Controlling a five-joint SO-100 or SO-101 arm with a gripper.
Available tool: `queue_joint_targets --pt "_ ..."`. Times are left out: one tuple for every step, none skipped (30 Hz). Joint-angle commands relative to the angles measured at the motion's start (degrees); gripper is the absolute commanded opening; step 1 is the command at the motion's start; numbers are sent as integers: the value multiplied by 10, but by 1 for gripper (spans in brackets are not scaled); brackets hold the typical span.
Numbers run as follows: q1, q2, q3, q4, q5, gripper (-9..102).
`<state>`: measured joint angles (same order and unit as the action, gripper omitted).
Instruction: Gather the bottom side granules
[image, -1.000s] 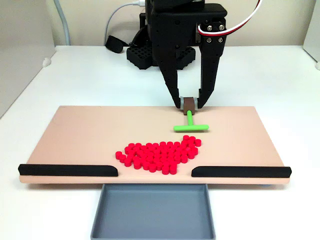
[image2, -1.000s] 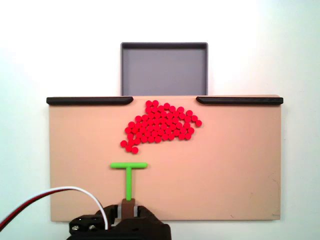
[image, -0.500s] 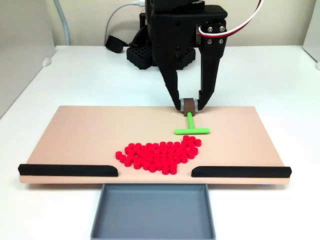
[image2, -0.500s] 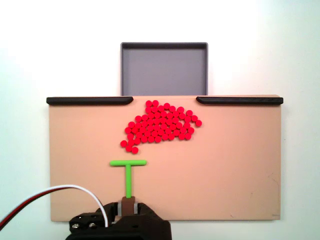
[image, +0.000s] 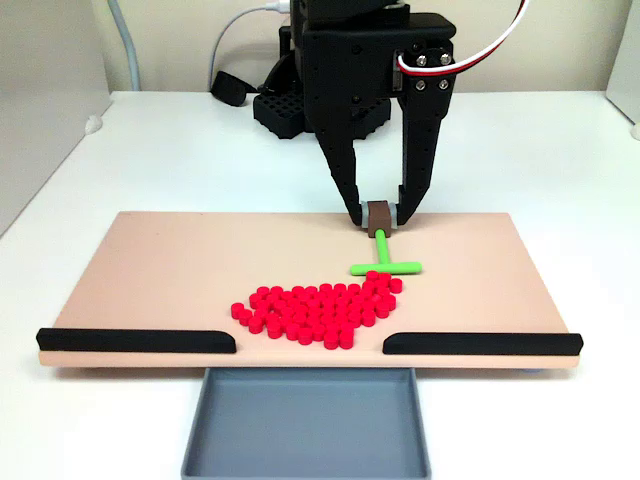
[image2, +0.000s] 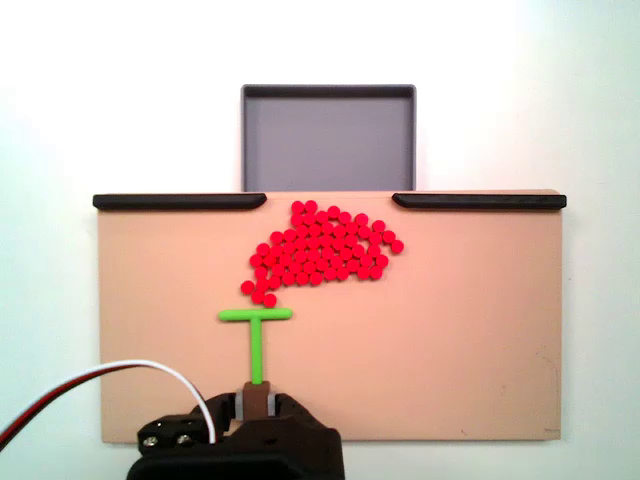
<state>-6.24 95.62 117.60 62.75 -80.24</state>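
Fixed view: the green T-shaped pusher (image2: 256, 330) is being gripped at its brown handle by the fingers (image: 378, 214).
The granules (image2: 320, 252) are being met, apparently touched, just beyond its crossbar, toward the tray (image2: 328, 94).

No readable text, labels, brands, numbers or signs on anything.

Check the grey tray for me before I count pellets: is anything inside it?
Nothing: in both fixed views the grey tray shows a bare floor. The red granules all lie on the tan board, at the gap between the black rails.
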Motion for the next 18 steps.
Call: queue_joint_targets --pt "4 -13 -2 -4 -3 0" --pt "4 -16 -4 -4 -3 0" --pt "5 -19 -8 -4 -3 0" --pt "5 -23 -11 -4 -2 0" --pt "6 -26 -15 -4 -2 0" --pt "6 -31 -19 -4 -1 0" --pt "6 -34 -23 -4 1 0" --pt "6 -38 -25 -4 1 0" --pt "7 -40 -29 -4 2 0" --pt "7 -44 -32 -4 3 0" --pt "7 -47 -35 -4 3 0" --pt "7 -50 -39 -4 3 0" --pt "8 -53 -41 -4 4 0" --pt "9 -55 -44 -4 4 0" --pt "9 -57 -47 -4 4 0" --pt "9 -59 -48 -4 4 0" --pt "10 -60 -49 -4 4 0" --pt "10 -60 -50 -4 4 0"
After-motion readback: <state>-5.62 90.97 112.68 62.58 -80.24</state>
